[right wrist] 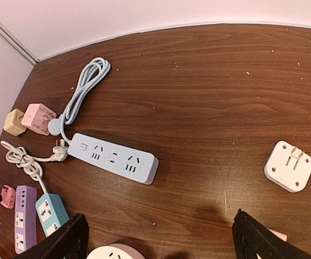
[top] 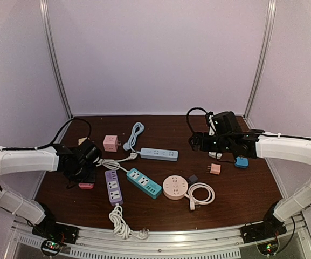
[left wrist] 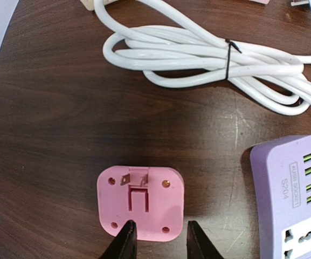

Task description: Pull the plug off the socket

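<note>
A pink plug adapter [left wrist: 140, 201] lies flat on the dark table with its two prongs up, apart from any socket; it also shows in the top view [top: 86, 185]. My left gripper [left wrist: 162, 245] is open just above it: the left finger [left wrist: 124, 244] overlaps its near edge and the right finger [left wrist: 199, 245] stands just past its right side. In the top view the left gripper [top: 84, 177] hangs over this plug. My right gripper [right wrist: 160, 243] is wide open and empty above bare table, near the back right [top: 198, 143].
A purple strip [left wrist: 295, 199] lies right of the pink plug and a tied white cable bundle [left wrist: 214, 59] beyond it. A light blue strip [right wrist: 115, 158], white adapter [right wrist: 289, 165], pink cube [right wrist: 38, 117], teal strip [top: 144, 183] and round socket [top: 174, 187] lie mid-table.
</note>
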Robot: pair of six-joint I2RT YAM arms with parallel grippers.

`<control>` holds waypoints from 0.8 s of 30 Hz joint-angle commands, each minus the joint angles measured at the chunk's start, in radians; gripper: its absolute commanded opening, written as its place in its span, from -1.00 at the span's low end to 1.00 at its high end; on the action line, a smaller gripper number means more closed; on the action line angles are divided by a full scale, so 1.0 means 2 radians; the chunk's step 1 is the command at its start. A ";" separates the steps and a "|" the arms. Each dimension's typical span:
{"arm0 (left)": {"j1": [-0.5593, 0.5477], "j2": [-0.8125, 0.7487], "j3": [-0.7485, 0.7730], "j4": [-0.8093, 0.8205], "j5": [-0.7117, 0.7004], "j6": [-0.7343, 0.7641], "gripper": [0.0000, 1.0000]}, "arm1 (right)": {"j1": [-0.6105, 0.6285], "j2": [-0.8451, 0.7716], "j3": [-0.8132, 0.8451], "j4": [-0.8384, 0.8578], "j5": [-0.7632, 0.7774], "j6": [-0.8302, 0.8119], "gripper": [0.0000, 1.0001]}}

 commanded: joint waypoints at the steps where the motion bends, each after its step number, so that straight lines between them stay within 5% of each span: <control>1: -0.002 -0.005 0.010 0.025 0.012 0.002 -0.32 | 0.003 -0.010 -0.005 -0.006 0.014 0.006 0.87; 13: -0.002 -0.048 0.055 0.044 0.034 0.048 -0.08 | 0.002 -0.031 -0.001 -0.027 0.044 -0.003 0.88; 17: -0.002 -0.071 0.078 0.061 0.042 0.077 0.19 | 0.001 -0.046 0.003 -0.044 0.081 -0.010 0.91; 24: -0.002 -0.109 0.117 0.080 0.034 0.125 0.95 | 0.001 -0.101 -0.023 -0.033 0.157 -0.023 0.98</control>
